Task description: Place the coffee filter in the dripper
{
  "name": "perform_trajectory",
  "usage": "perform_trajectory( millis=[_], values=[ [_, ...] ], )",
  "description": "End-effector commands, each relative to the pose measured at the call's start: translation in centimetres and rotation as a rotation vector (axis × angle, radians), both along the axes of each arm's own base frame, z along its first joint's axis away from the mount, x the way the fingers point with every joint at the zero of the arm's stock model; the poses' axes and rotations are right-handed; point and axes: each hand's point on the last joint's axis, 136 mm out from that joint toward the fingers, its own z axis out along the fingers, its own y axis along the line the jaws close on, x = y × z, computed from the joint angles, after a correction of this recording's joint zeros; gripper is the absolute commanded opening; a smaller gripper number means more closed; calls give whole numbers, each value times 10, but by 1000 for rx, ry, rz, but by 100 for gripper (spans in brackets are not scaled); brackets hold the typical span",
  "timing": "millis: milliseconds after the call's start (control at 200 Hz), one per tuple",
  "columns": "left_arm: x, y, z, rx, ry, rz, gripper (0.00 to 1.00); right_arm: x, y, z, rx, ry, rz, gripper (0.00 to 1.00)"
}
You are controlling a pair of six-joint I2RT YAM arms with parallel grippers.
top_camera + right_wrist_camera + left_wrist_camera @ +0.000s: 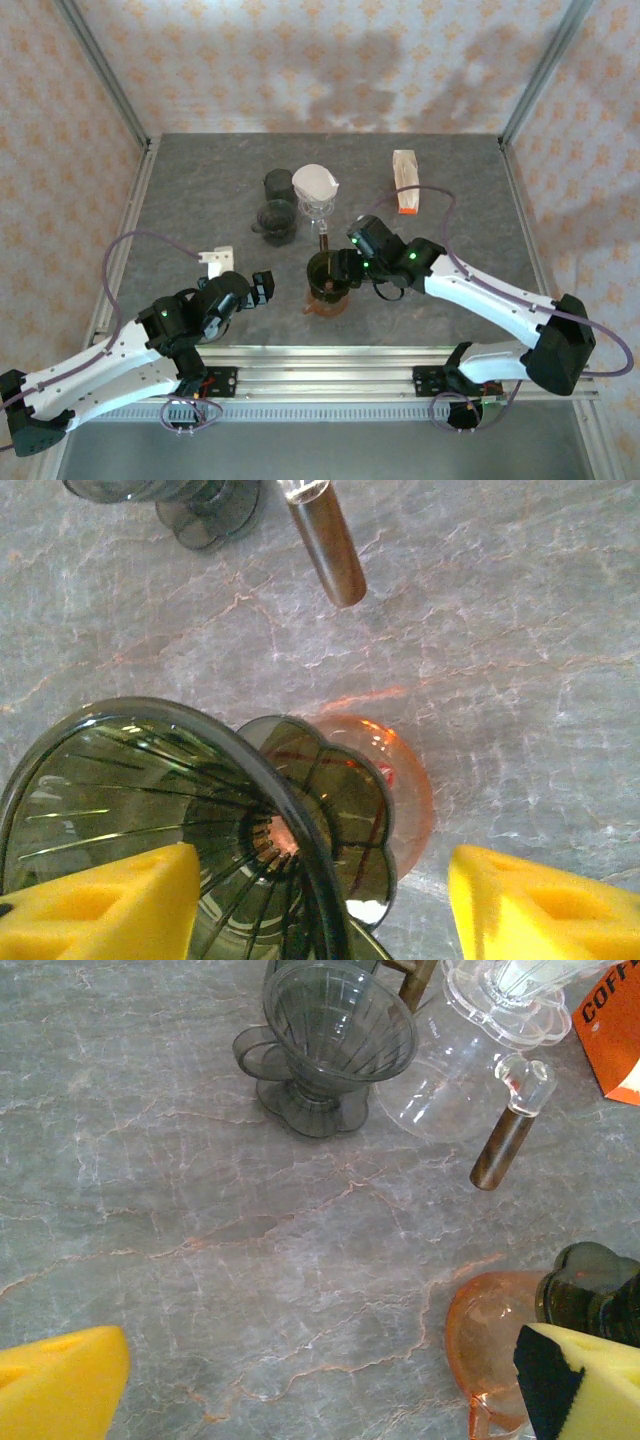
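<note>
On the grey marbled table (190, 200), between two patterned walls, the biggest printed item is a tall coffee packet (405, 181) standing at the far right. Its orange lower end carries the letters "COFF" in dark print, and the rest of the word is cut off at the edge of the left wrist view. No other writing can be read. Left of the packet stands a clear glass carafe (440, 1095) with a brown wooden handle (501, 1150) pointing toward the arms. A clear dripper (500, 1005) sits on its mouth. The white coffee filter (316, 183) rests open inside that clear dripper, upright and untouched. A smoky grey dripper (335, 1030) stands just left of the carafe. Nearer the arms, an olive dripper (150, 790) sits on an orange glass server (405, 790). The right gripper (320, 890) hangs at this dripper with its yellow pads (540, 910) spread wide. The dripper's rim runs between them, and the right-hand pad is clear of the glass. The filter lies well beyond this gripper, toward the far side, with the carafe handle between them. The left gripper (262, 287) hovers high over bare table just left of the server, its jaws fully apart and holding nothing, also well away from the filter.
</note>
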Motion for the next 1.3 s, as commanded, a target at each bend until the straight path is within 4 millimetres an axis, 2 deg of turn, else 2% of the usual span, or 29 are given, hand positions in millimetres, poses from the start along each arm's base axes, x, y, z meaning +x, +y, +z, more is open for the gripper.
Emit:
perform_trajectory(
  millis=[0,50,65,135,205,240,305,350,365,420,490,631,736,831,936,1071,1296],
  values=[
    [2,6,-2,12,-16,35,100,12,-21,27,-29,-117,-80,72],
    [2,6,-1,4,-21,36,100,19,-32,32,-51,-146,-120,72],
    [2,6,-1,2,-22,38,100,21,-37,41,-34,-170,-136,73],
    [2,6,-1,-4,-27,37,100,34,-56,54,-30,-217,-195,73],
    [2,5,-2,-10,-27,33,100,48,-77,58,-42,-224,-255,71],
    [3,3,-3,-13,-27,27,100,53,-79,57,-35,-216,-257,69],
    [2,0,-6,-15,-15,19,100,56,-73,52,-27,-187,-227,66],
    [2,-1,-9,-10,-4,16,100,54,-67,49,-18,-161,-198,58],
    [2,-1,-9,-10,-3,15,100,55,-64,41,-30,-136,-190,55],
    [2,-2,-11,-3,6,14,100,53,-62,28,-54,-110,-182,44],
    [1,-1,-13,4,12,16,100,47,-66,17,-131,-112,-174,38],
    [1,-1,-14,2,11,13,100,23,-59,2,-197,-79,-106,36],
    [2,-2,-14,1,8,12,100,14,-56,-4,-221,-65,-85,35],
    [3,-2,-14,5,8,13,100,12,-51,-7,-233,-62,-69,34],
    [3,-2,-14,14,11,16,100,11,-36,-7,-233,-63,-31,33],
    [4,0,-13,19,10,21,100,16,-21,-4,-235,-74,-11,33],
    [2,-1,-11,14,11,10,100,24,-29,-4,-277,-100,-56,36]
  ],
)
